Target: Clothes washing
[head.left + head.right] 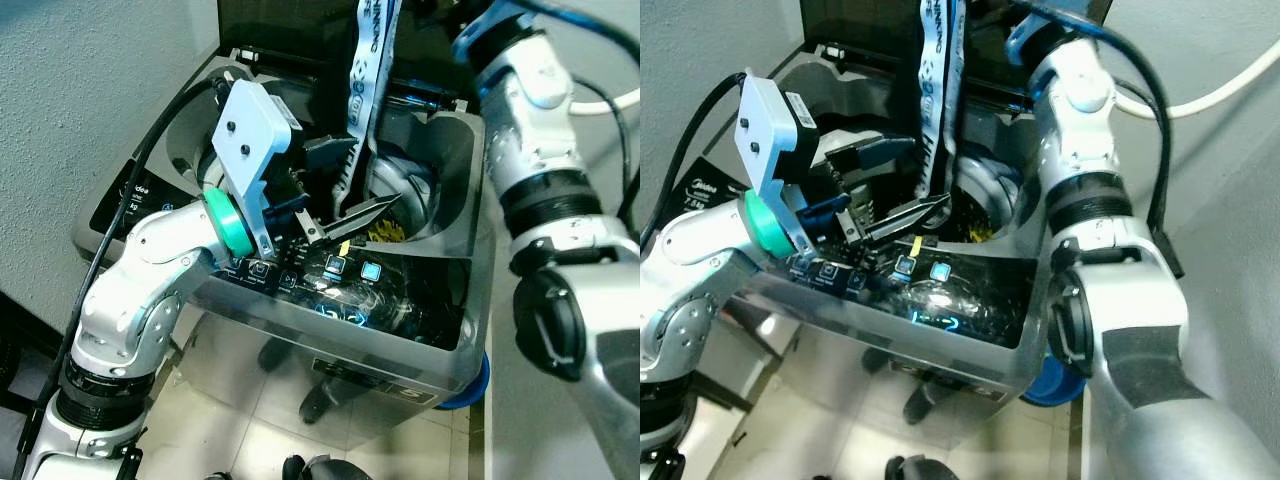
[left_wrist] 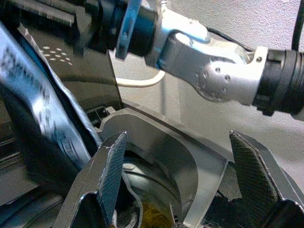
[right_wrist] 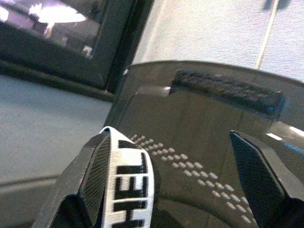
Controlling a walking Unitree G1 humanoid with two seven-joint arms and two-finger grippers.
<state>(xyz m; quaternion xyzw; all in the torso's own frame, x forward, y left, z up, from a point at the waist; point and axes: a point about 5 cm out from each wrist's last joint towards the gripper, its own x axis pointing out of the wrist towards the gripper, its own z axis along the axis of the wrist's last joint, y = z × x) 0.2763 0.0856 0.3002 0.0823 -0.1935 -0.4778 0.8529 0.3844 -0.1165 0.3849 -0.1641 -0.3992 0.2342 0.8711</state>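
Observation:
A grey top-loading washing machine (image 1: 450,335) stands with its dark lid (image 1: 280,30) raised. A white strap (image 1: 370,70) printed in blue hangs from above down toward the drum opening (image 1: 405,180). Something yellow (image 2: 152,216) lies inside the drum. My left gripper (image 1: 372,172) hovers open over the lit control panel (image 1: 350,268), at the drum's near edge, with the strap (image 2: 38,109) just beside it. My right arm (image 1: 530,120) reaches up toward the lid. The right gripper (image 3: 168,137) is open, and the strap (image 3: 126,175) is draped over one of its fingers.
A grey wall rises to the left of the machine and a white cable (image 1: 605,100) runs along the wall on the right. Light floor tiles (image 1: 250,420) lie in front. A blue round part (image 1: 480,385) sits at the machine's front right corner.

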